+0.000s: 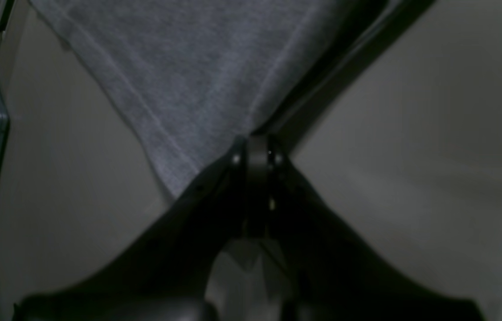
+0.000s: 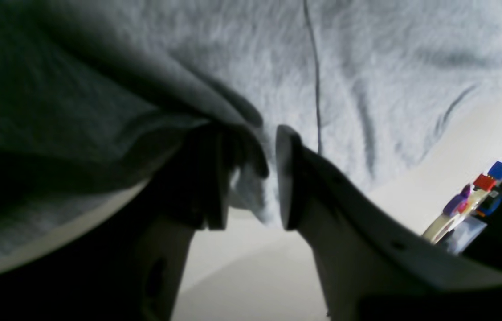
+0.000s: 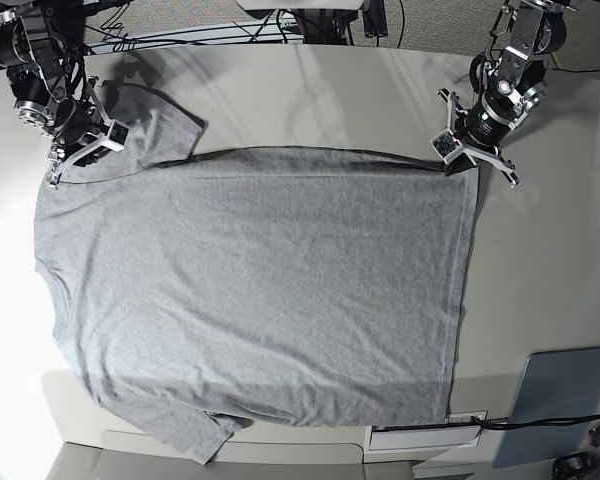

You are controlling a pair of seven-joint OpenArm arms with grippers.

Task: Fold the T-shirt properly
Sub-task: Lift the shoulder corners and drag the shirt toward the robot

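Two grippers flank your large light heather-grey cotton T-shirt, which lies spread flat over the middle of the pale table. Your left gripper, at two o'clock in the base view, is clamped on the shirt's hem corner. Your right gripper, at ten o'clock, has its jaws parted around a fabric fold by the sleeve, not yet pinching it.

The base view looks straight down from overhead on the whole table and T-shirt. Each wrist view peers along its own fingers, close to the cloth and dim, probably at the shirt's two far corners, which the base view also shows.
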